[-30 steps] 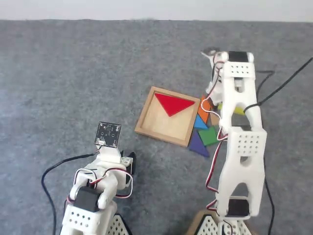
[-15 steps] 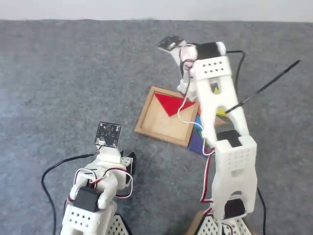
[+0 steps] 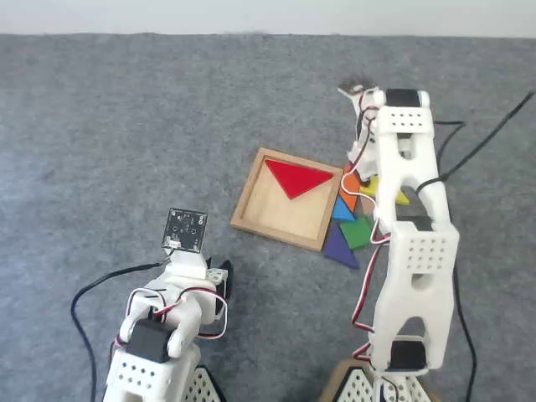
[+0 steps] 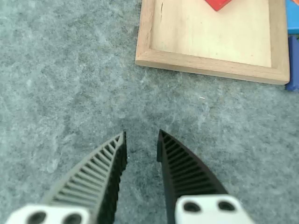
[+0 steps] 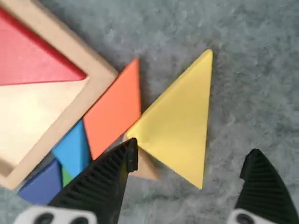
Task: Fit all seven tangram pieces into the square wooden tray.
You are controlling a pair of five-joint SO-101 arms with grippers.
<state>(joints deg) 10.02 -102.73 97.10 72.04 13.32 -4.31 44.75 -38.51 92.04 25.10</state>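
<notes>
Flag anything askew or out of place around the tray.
The yellow triangle lies partly on top of a tan piece beside the tray, so it is stacked rather than flat. The orange piece next to it is pressed against the tray's outer corner.

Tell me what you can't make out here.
- High view: the right arm covers parts of the yellow triangle and orange piece.
- Right wrist view: the tan piece lies mostly under the yellow triangle; shape unclear.
- Left wrist view: the tray and red triangle are cut by the frame edge.
</notes>
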